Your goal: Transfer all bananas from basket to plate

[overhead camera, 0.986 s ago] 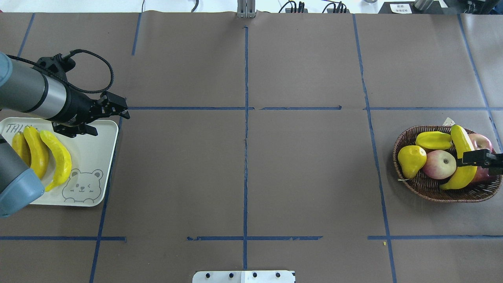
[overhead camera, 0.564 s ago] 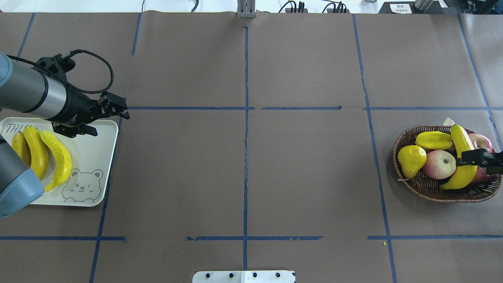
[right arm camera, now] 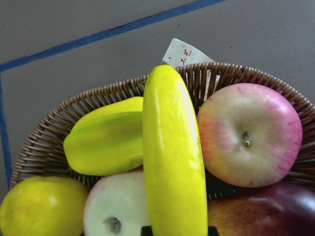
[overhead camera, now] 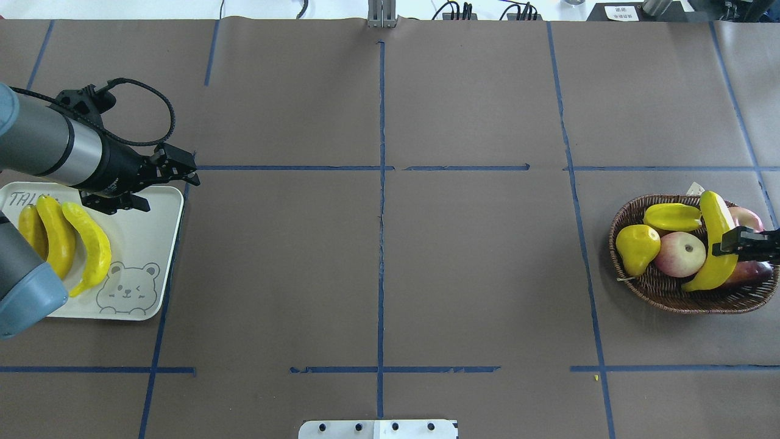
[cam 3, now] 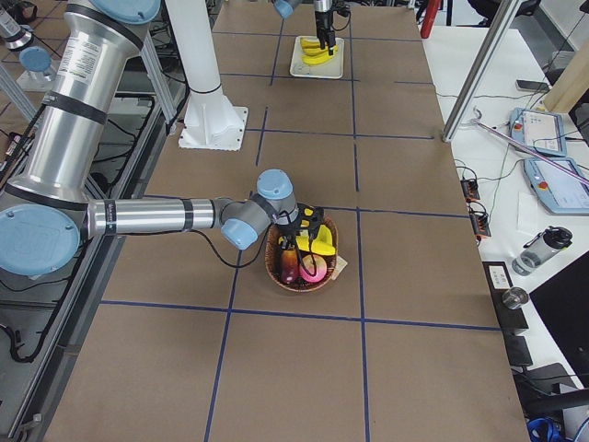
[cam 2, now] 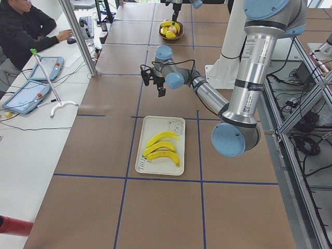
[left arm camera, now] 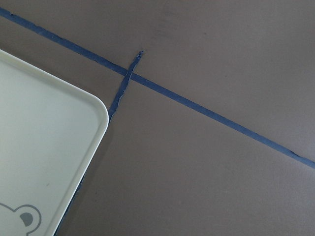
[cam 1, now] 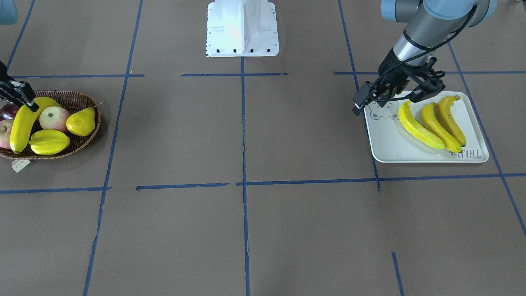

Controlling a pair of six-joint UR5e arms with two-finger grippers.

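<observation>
One yellow banana [overhead camera: 714,219] lies across the fruit in the brown wicker basket [overhead camera: 613,241], and my right gripper [overhead camera: 726,242] is shut on its middle. In the right wrist view the banana [right arm camera: 172,147] runs up from the jaws over the basket rim [right arm camera: 74,104]. Three bananas [overhead camera: 91,247] [overhead camera: 58,235] [overhead camera: 29,227] lie side by side on the white bear-print plate [overhead camera: 155,235]. My left gripper [overhead camera: 170,190] hangs open and empty over the plate's far right corner [left arm camera: 93,105]. The front view shows the same: right gripper [cam 1: 22,100], left gripper [cam 1: 388,98], plate [cam 1: 386,142].
The basket also holds a pear [overhead camera: 637,249], a starfruit [overhead camera: 670,216], two pink apples [overhead camera: 681,254] and a dark red fruit [overhead camera: 748,271]. Blue tape lines cross the brown table. The robot base [cam 1: 241,28] is mid-table. A person [cam 2: 21,28] sits at the side bench.
My right gripper has shifted slightly with the banana, whose lower end has come up a little, baring more of the dark red fruit. The left arm has barely moved.
</observation>
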